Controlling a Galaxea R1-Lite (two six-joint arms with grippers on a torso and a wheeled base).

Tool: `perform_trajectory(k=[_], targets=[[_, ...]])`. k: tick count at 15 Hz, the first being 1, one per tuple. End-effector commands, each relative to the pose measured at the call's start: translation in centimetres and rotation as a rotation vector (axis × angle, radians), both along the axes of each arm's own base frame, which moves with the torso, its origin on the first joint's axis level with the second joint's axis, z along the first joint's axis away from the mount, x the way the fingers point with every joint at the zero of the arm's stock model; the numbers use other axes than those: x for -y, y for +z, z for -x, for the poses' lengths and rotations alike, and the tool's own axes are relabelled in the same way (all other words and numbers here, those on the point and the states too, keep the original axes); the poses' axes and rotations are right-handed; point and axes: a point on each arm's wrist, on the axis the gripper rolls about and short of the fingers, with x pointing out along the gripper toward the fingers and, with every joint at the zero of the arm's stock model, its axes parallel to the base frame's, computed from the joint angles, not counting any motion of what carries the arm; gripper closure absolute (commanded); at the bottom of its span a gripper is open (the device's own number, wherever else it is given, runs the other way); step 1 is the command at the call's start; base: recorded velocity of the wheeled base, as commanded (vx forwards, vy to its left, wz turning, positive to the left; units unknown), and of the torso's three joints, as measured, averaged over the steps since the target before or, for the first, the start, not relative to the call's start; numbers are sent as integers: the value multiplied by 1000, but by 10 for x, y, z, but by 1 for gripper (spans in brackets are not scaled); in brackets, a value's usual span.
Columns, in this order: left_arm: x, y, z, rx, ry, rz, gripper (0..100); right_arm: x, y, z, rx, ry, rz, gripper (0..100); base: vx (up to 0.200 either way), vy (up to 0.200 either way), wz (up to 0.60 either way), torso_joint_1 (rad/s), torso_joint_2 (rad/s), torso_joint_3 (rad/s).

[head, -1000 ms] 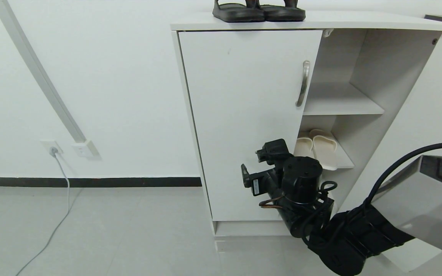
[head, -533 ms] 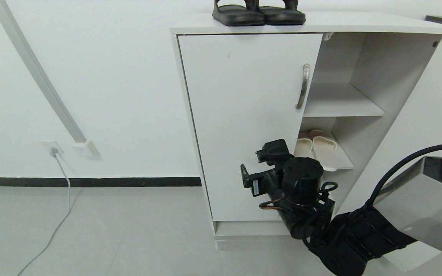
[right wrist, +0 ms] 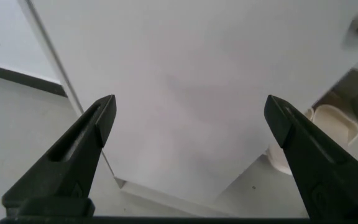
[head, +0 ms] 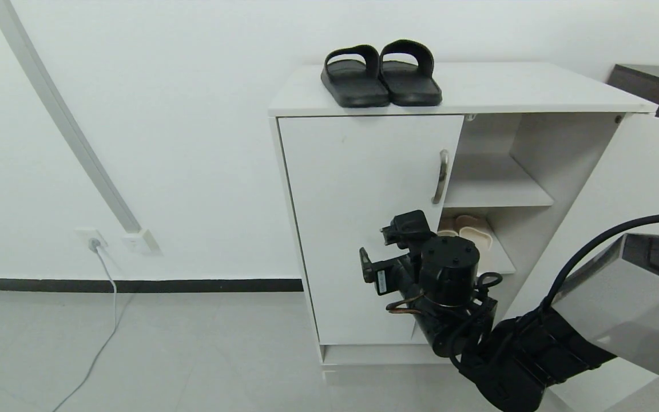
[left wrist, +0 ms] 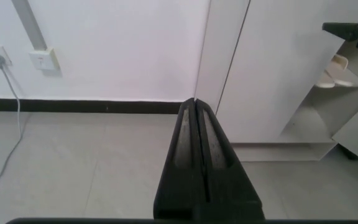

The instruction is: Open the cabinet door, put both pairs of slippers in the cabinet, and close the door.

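Observation:
A pair of black slippers lies on top of the white cabinet. The cabinet's left door is closed, with a metal handle at its edge. Its right door stands swung open. A pair of white slippers rests on the lower shelf inside. My right gripper is open and empty, low in front of the closed left door. My left gripper is shut on nothing, over the floor to the left of the cabinet.
The upper shelf holds nothing. A wall socket with a grey cable and a slanted conduit are on the wall at left. A dark tabletop shows at right. Open floor lies left of the cabinet.
The head camera has shifted, so the cabinet sits lower in the picture and the whole black slippers show. Both arms have risen with the camera; no slipper has moved.

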Motion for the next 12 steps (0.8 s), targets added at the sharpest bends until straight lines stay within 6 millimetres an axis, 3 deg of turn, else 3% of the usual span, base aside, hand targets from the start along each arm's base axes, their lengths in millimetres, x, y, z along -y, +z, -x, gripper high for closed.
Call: perform_trajectory(k=[1, 12], targets=[[0, 0, 0, -1, -1, 0, 100, -1, 0, 0, 2, 1, -1, 0, 0, 0, 0, 119, -456, -330], [0, 0, 0, -2, -9, -44, 100, 6, 9, 4, 33, -2, -8, 0, 0, 0, 0, 168, -485, -321]])
